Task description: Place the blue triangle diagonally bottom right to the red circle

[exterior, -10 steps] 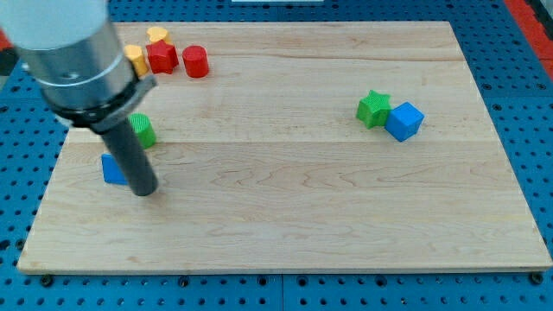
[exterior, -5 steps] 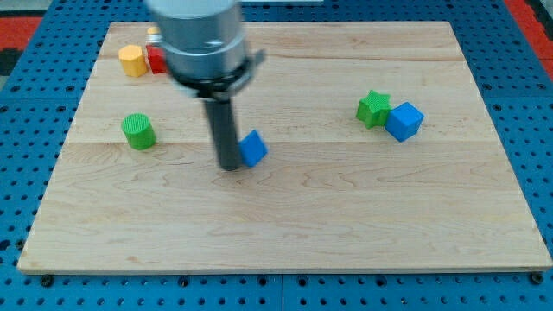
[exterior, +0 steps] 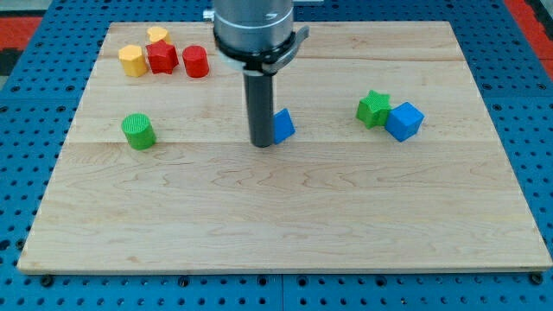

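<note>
Mid-board: blue triangle (exterior: 283, 125) | small, upright | touching my tip (exterior: 262, 144)

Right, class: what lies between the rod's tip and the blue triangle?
Nothing. In the camera view my tip sits right against the blue triangle on its left side, with no visible gap and no other block between them.

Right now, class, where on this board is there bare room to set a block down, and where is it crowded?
Free: the whole bottom strip below the green cylinder, my tip and blue triangle. Crowded: the top-left cluster around the red circle.
</note>
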